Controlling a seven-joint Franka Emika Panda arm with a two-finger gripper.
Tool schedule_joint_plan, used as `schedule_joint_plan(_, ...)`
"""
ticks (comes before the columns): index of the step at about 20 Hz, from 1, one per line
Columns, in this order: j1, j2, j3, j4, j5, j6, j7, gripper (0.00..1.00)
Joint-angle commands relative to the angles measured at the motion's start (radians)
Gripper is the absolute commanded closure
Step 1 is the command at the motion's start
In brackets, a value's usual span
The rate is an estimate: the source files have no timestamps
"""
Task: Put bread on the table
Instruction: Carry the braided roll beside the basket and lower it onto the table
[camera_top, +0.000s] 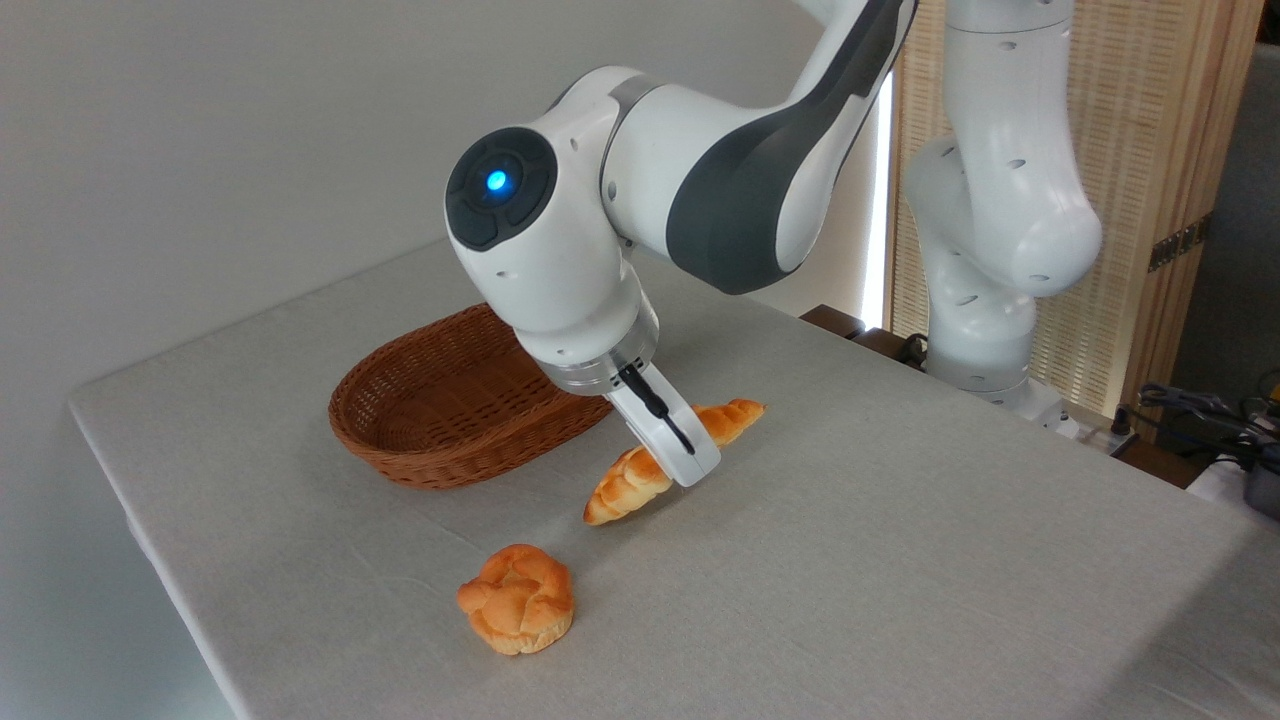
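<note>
On the table (900, 560): a plain light grey cloth is spread, and no writing, brand or label can be read anywhere.
Basket (440, 440): a brown oval wicker basket is set left of centre; the part of its inside that shows is seen to hold nothing, and its right end is hidden behind the arm.
Bread (625, 485): the braided golden-orange loaf is laid just right of the basket, its lower left end near the cloth and its right end pointed far and right; whether it is fully rested on the cloth cannot be told.
Gripper (685, 465): it is lowered over the loaf's middle; only one white finger (672, 432) is seen, but the fingers are slightly parted and opening; whether the loaf is gripped cannot be told.
Bun (518, 598): a small round knotted bun is placed nearer, well apart from the basket.
Arm (720, 170): a blue light is shown on its joint.
</note>
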Motion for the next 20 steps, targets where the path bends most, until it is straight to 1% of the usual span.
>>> schedule_joint_plan(1, -0.011, -0.007, 0.01, -0.017, -0.003, 0.009, -0.002, 0.0)
schedule_joint_plan(20, -0.009, -0.008, 0.01, -0.023, 0.008, -0.008, 0.021, 0.0)
